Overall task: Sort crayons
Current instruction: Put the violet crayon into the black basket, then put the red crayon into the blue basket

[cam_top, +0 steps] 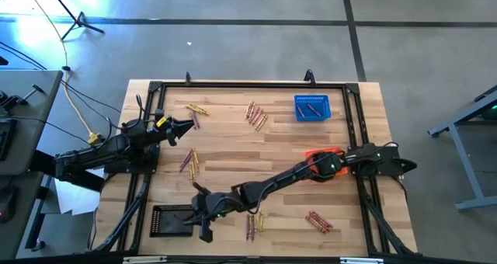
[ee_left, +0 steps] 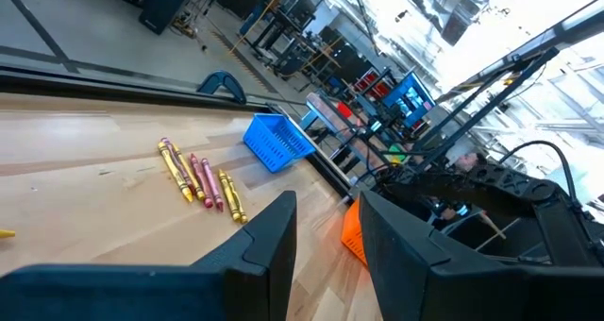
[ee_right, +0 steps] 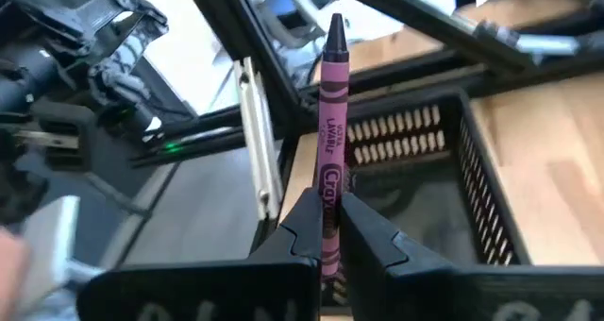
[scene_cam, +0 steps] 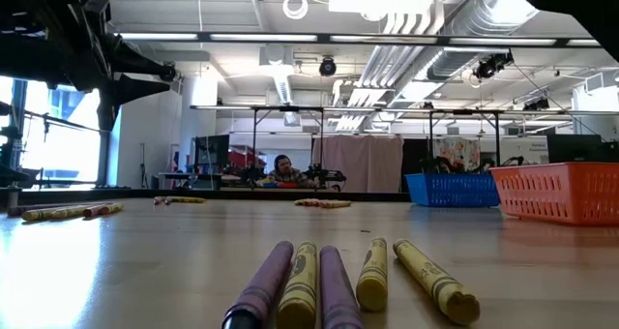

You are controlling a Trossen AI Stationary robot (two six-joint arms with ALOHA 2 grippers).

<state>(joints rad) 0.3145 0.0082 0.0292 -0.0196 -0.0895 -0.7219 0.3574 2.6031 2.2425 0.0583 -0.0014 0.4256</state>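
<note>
Right claw (ee_right: 326,228) pinches purple crayon (ee_right: 329,142) above black basket's (ee_right: 491,194) rim.

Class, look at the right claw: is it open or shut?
Shut: the right claw pinches a purple crayon between its fingers, above the black basket.

Right arm's stretched way across toward the near left corner, its claw (ee_right: 327,228) pinched tight on a purple crayon (ee_right: 330,142) standing upright between the fingers. Left arm's parked at the far left side, claw (ee_left: 326,241) hanging up off the table, fingers apart.
</note>
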